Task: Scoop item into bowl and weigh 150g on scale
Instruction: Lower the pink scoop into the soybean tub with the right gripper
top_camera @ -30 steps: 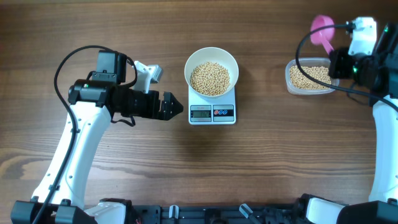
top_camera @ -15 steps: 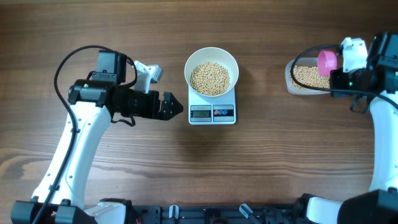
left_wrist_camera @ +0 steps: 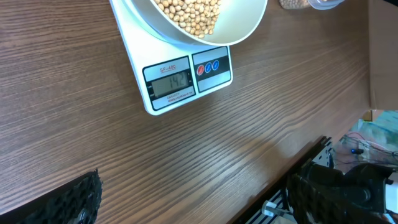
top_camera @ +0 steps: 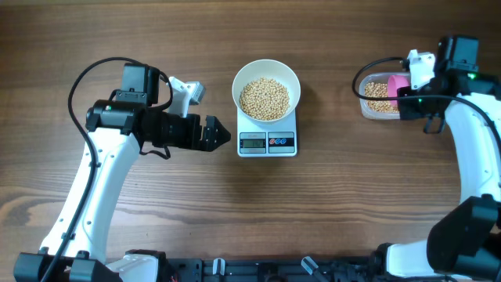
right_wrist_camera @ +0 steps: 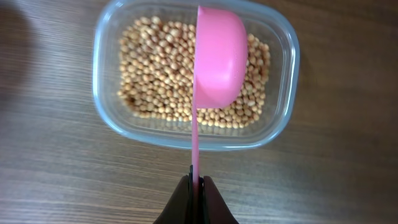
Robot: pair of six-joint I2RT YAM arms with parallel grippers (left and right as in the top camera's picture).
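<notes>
Brown wood-grain bench (top_camera: 156, 227) fills the overhead view. Past its edge, at 4 o'clock in the left-wrist view, cables (left_wrist_camera: 364, 134) are seen, blurred.

Counted: 1 scale (top_camera: 267, 142), 1 bowl (top_camera: 239, 84), 1 clear tub (top_camera: 365, 106), 1 pink scoop (top_camera: 398, 84), 2 arms.

Bowl is set on scale near centre and partly filled w/ beans (top_camera: 264, 98). More beans are held in tub at 2 o'clock.

Left arm is bent at elbow. Left tool (top_camera: 225, 135) is spread wide, empty, pointed to 3 o'clock just beside scale.

Right arm is stretched toward 12 o'clock. Right tool (right_wrist_camera: 196, 186) is clamped narrow on scoop handle, w/ cup turned on edge over tub. Contact w/ beans can't be told.
</notes>
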